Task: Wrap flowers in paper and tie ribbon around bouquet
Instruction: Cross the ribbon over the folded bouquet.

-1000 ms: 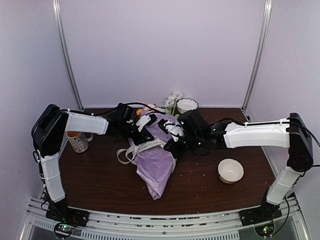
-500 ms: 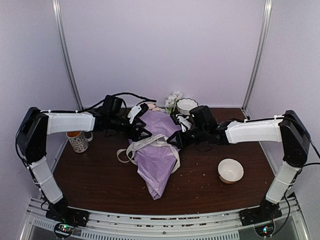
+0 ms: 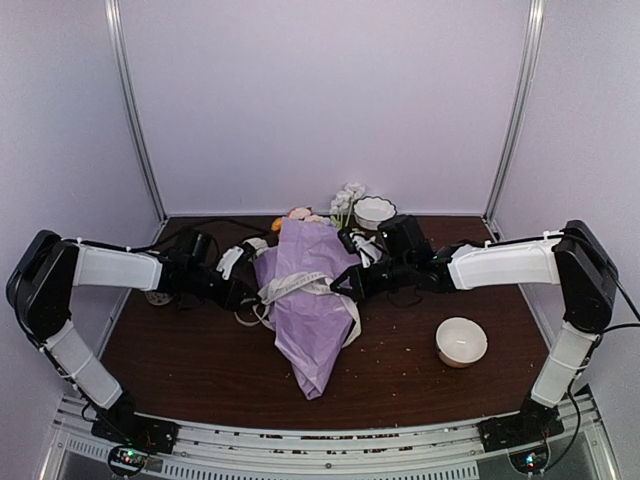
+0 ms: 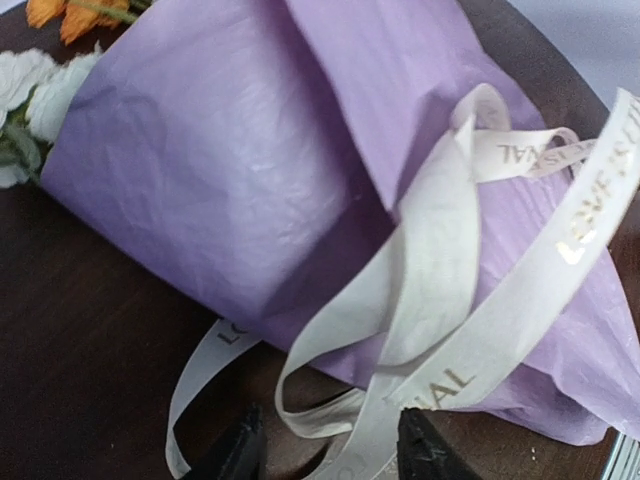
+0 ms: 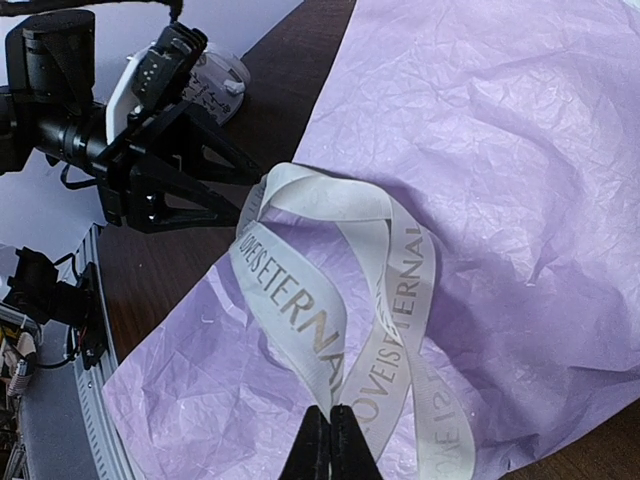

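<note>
The cone-shaped bouquet of crinkled lilac-purple paper is being kept lying at the middle of the dark brown table. Its narrow tip is being pointed toward the near edge, and the artificial white, pink and orange flowers are being shown at the wide end, toward the far edge. The flat cream fabric ribbon with gold lettering is being draped in loose loops across the waist of the cone, with slack being trailed onto the table at the cone's left side.

The right claw is being held pressed together on a strand of ribbon over the right flank of the paper. The left claw, which was being carried above the cone half a second ago, is now being held low at the cone's left side. Its fingers are being held apart, with ribbon strands running through the gap but, as far as can be seen, not being pinched.

The wrapping is being judged still untied. The left strand seems to have been let go, and a fresh hold lower down is probably being sought. No knot is being shown yet, so the tie is being judged unfinished.
</note>
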`<state>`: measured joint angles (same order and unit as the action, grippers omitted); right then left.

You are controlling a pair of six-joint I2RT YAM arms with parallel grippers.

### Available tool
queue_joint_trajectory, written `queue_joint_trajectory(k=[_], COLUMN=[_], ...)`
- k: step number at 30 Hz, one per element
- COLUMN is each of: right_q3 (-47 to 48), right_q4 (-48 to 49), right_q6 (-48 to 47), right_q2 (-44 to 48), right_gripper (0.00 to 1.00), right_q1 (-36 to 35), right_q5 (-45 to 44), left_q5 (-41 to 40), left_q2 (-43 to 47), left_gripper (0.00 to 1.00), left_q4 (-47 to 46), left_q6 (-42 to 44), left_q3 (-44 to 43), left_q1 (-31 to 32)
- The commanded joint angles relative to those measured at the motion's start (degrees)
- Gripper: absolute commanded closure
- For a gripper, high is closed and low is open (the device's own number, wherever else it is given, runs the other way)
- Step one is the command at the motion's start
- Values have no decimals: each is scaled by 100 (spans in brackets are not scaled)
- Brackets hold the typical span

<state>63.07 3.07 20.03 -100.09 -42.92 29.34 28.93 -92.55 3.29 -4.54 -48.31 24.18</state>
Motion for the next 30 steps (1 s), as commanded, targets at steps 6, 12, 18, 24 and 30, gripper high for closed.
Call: queue_joint_trajectory(k=[6, 12, 18, 24, 30], right_q3=[118, 158, 239, -209, -352], right_q4=[36, -7, 67, 470, 325], right_q6=[-17, -4, 293, 894, 716], right_q2=[-2, 61, 519, 1056, 1448], right_gripper=[100, 100, 100, 100, 100], right_q1=[29, 28, 129, 567, 964], right_q5=[86, 45, 545, 740, 477], left_q5=[-763, -467, -1057, -1171, -1464], left_q2=[-693, -1100, -447, -107, 270], left_gripper=[46, 64, 100, 100, 100], left_q4=[109, 202, -1, -145, 30], left_q6=[-113, -66, -109, -294, -173], left_q3=[-424, -705, -493, -340, -298], left_q1=[-5, 7, -9, -171, -279])
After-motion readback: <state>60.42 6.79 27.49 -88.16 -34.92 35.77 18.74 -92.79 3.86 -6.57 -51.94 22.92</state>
